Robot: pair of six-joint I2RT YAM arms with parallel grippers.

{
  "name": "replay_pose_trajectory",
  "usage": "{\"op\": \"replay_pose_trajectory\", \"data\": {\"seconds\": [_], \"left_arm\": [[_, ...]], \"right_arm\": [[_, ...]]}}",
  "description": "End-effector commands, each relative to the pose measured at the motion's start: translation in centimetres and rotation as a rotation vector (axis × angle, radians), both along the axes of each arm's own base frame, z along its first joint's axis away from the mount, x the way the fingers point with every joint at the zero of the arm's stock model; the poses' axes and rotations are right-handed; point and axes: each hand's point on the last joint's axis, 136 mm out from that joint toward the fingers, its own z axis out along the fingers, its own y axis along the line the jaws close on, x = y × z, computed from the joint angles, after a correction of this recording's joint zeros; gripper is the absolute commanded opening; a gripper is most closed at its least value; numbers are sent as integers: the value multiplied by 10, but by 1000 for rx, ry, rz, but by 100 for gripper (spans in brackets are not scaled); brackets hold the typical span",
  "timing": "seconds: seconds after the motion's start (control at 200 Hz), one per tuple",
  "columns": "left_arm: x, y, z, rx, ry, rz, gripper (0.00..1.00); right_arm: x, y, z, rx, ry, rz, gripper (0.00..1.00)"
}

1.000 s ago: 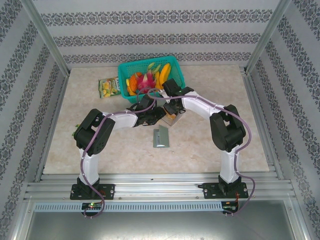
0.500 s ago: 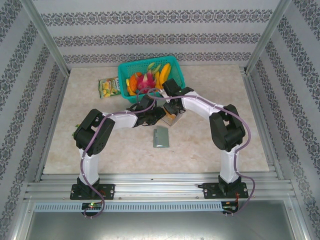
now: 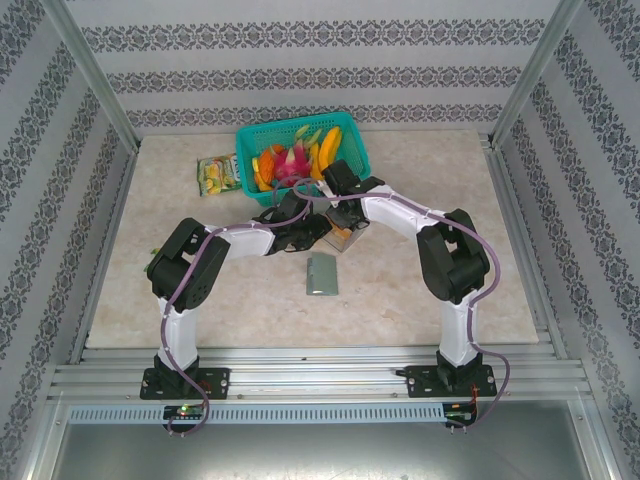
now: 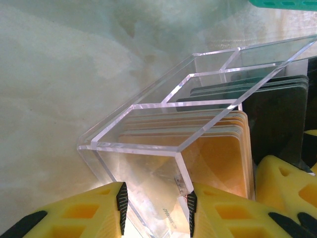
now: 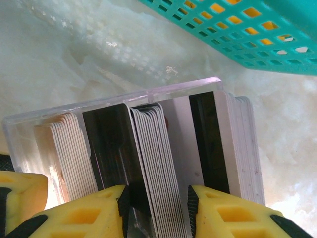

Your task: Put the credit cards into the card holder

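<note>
While the left gripper (image 4: 156,204) clamps the clear plastic box (image 4: 148,147), the right gripper (image 5: 157,199) straddles the credit cards (image 5: 154,153), grip uncertain; next: pinch one, lift.

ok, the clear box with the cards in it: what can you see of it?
The clear box looks like transparent acrylic, open-topped, split by thin dividers into compartments. It sits on the table close to the teal basket. Stacks stand on edge inside: orange cards, dark cards, white cards. The left gripper clamps its near end between its jaws; the right gripper has its jaws astride the dark stack, grip unclear.
</note>
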Motion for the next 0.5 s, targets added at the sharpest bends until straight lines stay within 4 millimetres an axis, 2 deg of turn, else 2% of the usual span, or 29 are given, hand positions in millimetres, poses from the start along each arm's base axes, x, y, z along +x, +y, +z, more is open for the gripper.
{"op": "replay_pose_trajectory", "data": {"seconds": [0.0,0.495], "left_arm": [[-17,24,-28,87,92,26,38],[-17,23,-27,84,92,24,38]], "right_arm": [[9,-13,22,-24,-80,-48,37],[5,-10,22,-8,-59,-43,24]]}}
